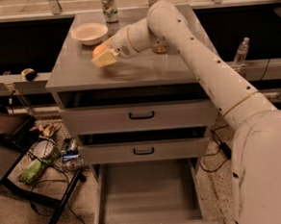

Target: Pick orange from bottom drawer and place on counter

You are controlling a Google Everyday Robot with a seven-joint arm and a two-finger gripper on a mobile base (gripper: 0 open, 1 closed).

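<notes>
The orange point(98, 50) is held in the claw point(105, 56), whose pale fingers point(107, 60) are closed around it, so that only part of the fruit is seen above them. It is carried over the left part of the bench point(142, 70), just beside the white bowl point(89, 33). It is judged to be a little clear of the surface, since a shadow is cast beneath, though contact cannot be ruled out. The bottom drawer point(146, 195) stands pulled out below, and nothing is seen in it. If the fruit is released from a height, it is likely to roll, and the bench's near edge and the open drawer lie in its way. The bowl could also be knocked by a sideways drift. A coloured label is borne by the can point(108, 1) at the back, but no writing on it can be read.
</notes>
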